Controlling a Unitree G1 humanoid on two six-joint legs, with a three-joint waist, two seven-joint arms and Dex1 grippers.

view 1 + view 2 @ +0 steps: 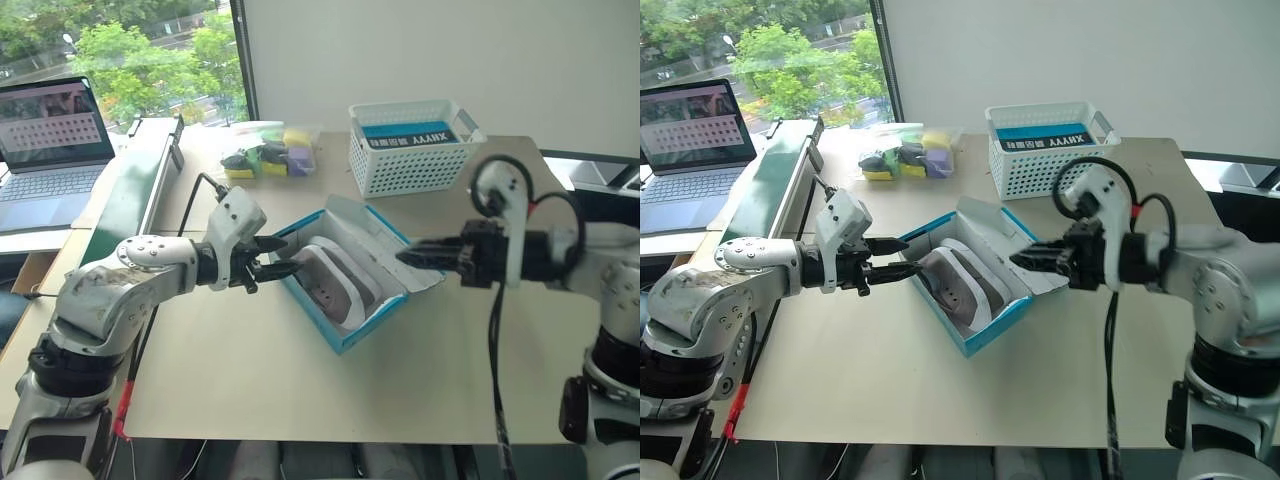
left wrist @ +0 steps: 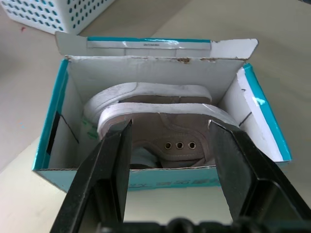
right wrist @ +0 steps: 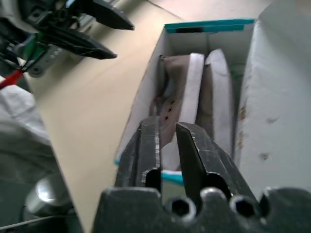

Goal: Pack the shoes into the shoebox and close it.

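Counting two shoes (image 1: 335, 282) on edge inside one box (image 1: 345, 340), lid open; I see my left gripper (image 1: 272, 258) spread just beside it, right gripper (image 1: 408, 256) pressed together, empty.

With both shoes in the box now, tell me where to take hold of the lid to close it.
Take the lid by its free long edge, on the robot's right side. It leans open away from the shoes, hinged along the shoebox wall, so the right gripper, already beside it, could probably swing it over.
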